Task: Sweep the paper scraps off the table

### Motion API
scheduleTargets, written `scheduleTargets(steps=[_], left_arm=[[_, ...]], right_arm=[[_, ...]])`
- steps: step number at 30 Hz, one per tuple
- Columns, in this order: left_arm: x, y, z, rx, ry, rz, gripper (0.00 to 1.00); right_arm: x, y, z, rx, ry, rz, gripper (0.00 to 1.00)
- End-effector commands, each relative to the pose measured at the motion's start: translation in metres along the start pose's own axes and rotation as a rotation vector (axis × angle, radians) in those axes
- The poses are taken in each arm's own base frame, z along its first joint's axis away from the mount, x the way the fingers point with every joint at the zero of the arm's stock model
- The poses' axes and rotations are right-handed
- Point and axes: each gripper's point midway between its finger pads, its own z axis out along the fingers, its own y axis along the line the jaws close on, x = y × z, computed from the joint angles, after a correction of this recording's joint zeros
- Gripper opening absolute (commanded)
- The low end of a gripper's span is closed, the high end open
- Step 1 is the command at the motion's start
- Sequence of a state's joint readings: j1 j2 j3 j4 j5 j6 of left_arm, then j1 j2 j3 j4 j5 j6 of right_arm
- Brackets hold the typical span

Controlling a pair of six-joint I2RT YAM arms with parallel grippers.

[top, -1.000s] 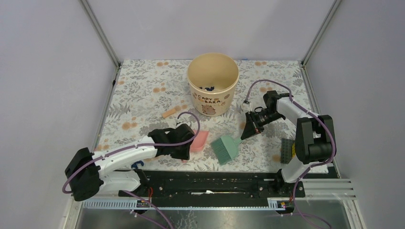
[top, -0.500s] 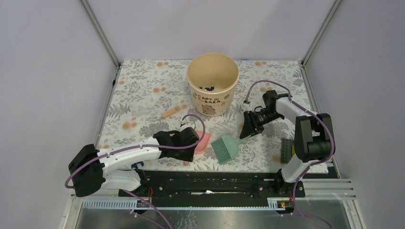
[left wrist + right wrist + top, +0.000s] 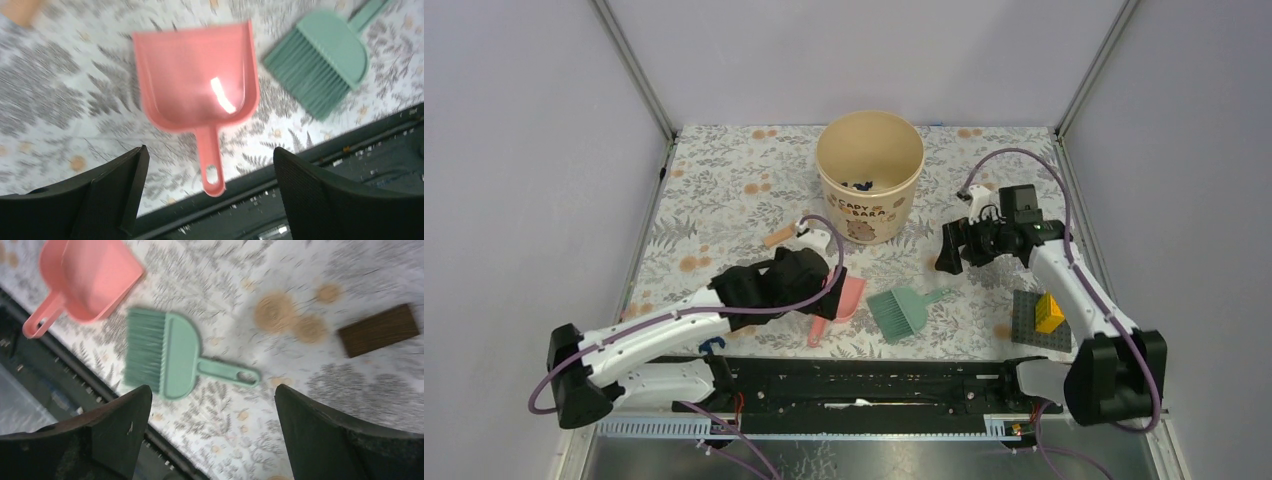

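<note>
The left hand [image 3: 209,155] and right hand [image 3: 212,390] are held wide open, empty. The dustpan [image 3: 195,80] and brush [image 3: 165,357] are laid flat, presumably because paper scraps [image 3: 860,185] are already in the bucket [image 3: 869,215].

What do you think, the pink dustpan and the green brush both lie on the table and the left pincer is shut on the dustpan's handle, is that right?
No. The pink dustpan and green brush both lie on the table, but the left pincer is open and clear of the dustpan's handle; the left wrist view shows it.
</note>
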State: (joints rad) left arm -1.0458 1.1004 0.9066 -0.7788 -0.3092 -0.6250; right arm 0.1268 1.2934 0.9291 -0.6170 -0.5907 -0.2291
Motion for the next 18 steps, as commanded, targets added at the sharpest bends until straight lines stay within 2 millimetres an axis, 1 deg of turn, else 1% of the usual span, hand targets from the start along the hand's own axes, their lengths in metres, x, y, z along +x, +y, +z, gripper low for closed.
scheduleTargets(steps=[1, 4, 6, 8, 10, 12, 13, 15, 18], left_arm=[[-0.066, 0.023, -0.030, -0.096, -0.296, 0.138, 0.99], [-0.091, 0.035, -0.044, -0.152, -0.437, 0.160, 0.99], [-0.101, 0.045, -0.050, -0.189, -0.521, 0.154, 0.99], [-0.104, 0.055, -0.054, -0.214, -0.606, 0.132, 0.99], [-0.102, 0.067, -0.055, -0.225, -0.670, 0.097, 0.99], [-0.096, 0.077, -0.055, -0.223, -0.693, 0.049, 0.99], [-0.093, 0.083, -0.054, -0.226, -0.692, 0.026, 0.99], [-0.090, 0.092, -0.054, -0.231, -0.697, -0.017, 0.99], [-0.093, 0.092, -0.048, -0.208, -0.679, -0.039, 0.99]], right_arm=[[-0.043, -0.021, -0.024, 0.200, -0.232, -0.084, 1.00], [-0.065, -0.018, -0.041, 0.237, -0.316, -0.109, 1.00], [-0.080, -0.017, -0.051, 0.254, -0.356, -0.104, 1.00], [-0.096, -0.026, -0.059, 0.319, -0.434, -0.042, 1.00], [-0.104, -0.043, -0.067, 0.420, -0.529, 0.024, 1.00], [-0.103, -0.060, -0.075, 0.519, -0.606, 0.074, 1.00], [-0.101, -0.066, -0.078, 0.556, -0.624, 0.086, 1.00], [-0.099, -0.072, -0.084, 0.599, -0.649, 0.122, 1.00], [-0.099, -0.073, -0.093, 0.631, -0.673, 0.140, 1.00]])
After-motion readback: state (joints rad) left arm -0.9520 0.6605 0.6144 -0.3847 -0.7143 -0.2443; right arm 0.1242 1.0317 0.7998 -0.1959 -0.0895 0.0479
